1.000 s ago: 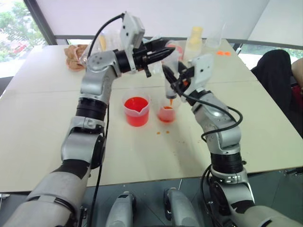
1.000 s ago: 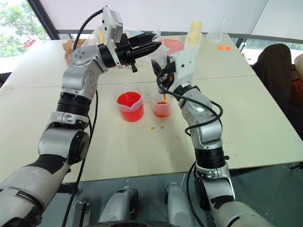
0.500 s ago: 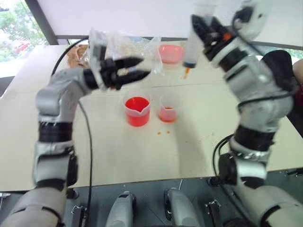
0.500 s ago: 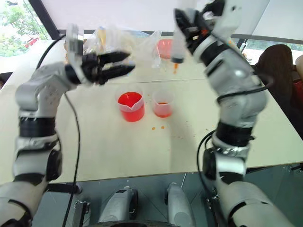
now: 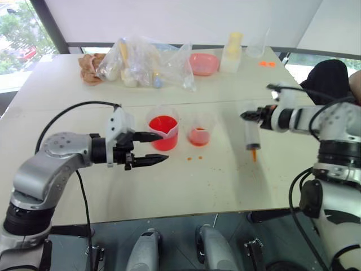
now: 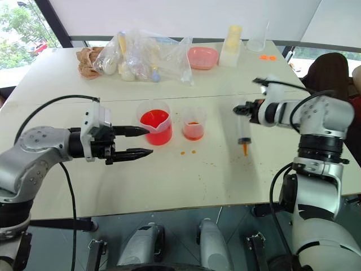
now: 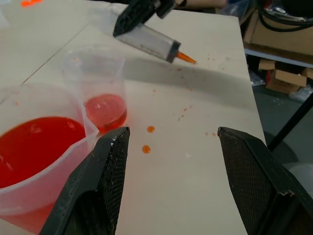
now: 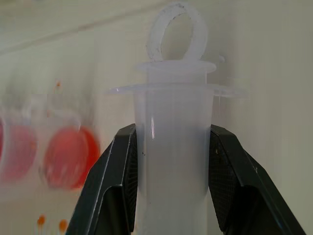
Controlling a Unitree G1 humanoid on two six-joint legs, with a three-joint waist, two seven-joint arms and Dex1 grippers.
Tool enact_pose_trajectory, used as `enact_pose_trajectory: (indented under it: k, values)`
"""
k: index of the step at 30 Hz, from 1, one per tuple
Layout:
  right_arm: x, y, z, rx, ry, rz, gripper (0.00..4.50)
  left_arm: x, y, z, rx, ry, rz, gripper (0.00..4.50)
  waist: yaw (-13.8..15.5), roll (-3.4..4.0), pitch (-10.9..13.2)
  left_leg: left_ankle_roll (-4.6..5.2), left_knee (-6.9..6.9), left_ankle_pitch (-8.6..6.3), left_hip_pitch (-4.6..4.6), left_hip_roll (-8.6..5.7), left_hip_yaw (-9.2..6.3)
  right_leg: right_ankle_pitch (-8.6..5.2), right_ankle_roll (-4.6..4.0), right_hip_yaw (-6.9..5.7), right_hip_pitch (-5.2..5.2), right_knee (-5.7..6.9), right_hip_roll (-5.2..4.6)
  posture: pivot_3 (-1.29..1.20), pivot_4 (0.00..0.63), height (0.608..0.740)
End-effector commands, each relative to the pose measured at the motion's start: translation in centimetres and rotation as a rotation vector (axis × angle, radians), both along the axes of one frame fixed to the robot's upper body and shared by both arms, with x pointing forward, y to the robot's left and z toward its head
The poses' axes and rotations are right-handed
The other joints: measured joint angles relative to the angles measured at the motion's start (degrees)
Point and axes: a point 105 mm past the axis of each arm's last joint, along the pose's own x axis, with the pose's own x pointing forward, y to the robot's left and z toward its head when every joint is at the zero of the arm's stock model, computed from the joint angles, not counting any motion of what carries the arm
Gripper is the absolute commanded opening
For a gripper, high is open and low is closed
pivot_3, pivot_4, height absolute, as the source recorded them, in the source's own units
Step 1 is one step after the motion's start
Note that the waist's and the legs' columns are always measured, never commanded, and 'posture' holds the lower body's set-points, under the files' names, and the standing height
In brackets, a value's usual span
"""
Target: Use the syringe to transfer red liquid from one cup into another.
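Observation:
My right gripper (image 5: 251,114) is shut on the upper barrel of the syringe (image 5: 251,135). The syringe hangs with its orange tip down, just over the table to the right of the cups. In the right wrist view the clear barrel (image 8: 173,147) sits squeezed between both fingers (image 8: 122,166). The spouted beaker (image 5: 164,131) holds plenty of red liquid (image 5: 163,124). Beside it on its right stands the small cup (image 5: 199,131), with a shallow red layer at the bottom. My left gripper (image 5: 162,148) is open and empty, level, just left of the beaker and in front of it.
Red drops (image 5: 194,158) dot the table in front of the small cup. Along the far side lie clear plastic bags (image 5: 146,62), a pink dish (image 5: 204,63), a pale bottle (image 5: 232,48) and a tall glass (image 5: 256,48). A person in black (image 5: 333,79) sits at far right.
My right arm has swung down and to the right from high over the cups, carrying the syringe. My left gripper has drawn back and down to beside the beaker, its fingers now wider apart.

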Motion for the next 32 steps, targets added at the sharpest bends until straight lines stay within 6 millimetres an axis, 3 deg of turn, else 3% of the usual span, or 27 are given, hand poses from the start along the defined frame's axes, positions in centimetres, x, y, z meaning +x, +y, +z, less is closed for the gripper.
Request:
enact_pose_trajectory:
  k: [1,8,14,19,24,32]
  values:
    - [0.8,-0.3,0.3,-0.056,-0.052,-0.04,1.39,0.1,0.2,-0.1,-0.002,-0.044,0.068,3.0,0.1,0.0,0.0,0.0,0.0,0.0,0.0,0.0,0.0,0.0,0.0,0.0,0.0,-0.01,0.0,0.0,0.15,0.74]
    - [0.8,-0.5,-1.4,-0.046,0.001,-0.061,1.39,0.5,0.3,-0.3,-0.031,-0.037,0.119,3.0,0.6,0.0,0.0,0.0,0.04,0.0,-0.04,-0.02,-0.01,0.0,0.0,-0.01,0.01,-0.04,-0.02,0.0,0.15,0.74]
    - [0.9,-0.6,-1.4,-0.047,0.0,-0.08,4.37,0.6,0.1,-0.6,-0.036,-0.02,0.113,3.06,0.4,0.0,0.0,0.0,0.03,0.0,-0.03,-0.02,-0.01,0.0,0.0,-0.01,0.01,-0.04,-0.01,0.0,0.15,0.74]
    - [0.4,-0.8,-0.8,-0.072,-0.039,-0.056,4.44,1.1,0.5,-0.2,-0.048,-0.015,0.121,3.06,0.3,0.0,0.0,0.0,0.02,0.0,-0.01,-0.01,-0.03,0.0,0.0,-0.02,0.01,-0.02,0.01,0.0,0.15,0.74]
    - [-1.6,-0.8,1.2,-0.071,-0.173,0.092,4.44,1.1,1.8,0.8,-0.106,0.007,0.168,3.06,0.6,0.0,0.0,0.0,0.03,0.0,-0.06,-0.01,-0.05,-0.01,0.02,-0.04,0.02,-0.07,-0.01,0.0,0.15,0.74]
    - [-5.9,-3.8,5.4,-0.026,-0.448,0.2,4.44,0.7,5.5,0.6,-0.142,0.071,0.356,3.06,0.5,0.0,0.0,0.02,0.0,-0.02,0.0,0.01,-0.04,-0.02,0.03,-0.03,0.06,-0.09,0.0,0.0,0.15,0.74]
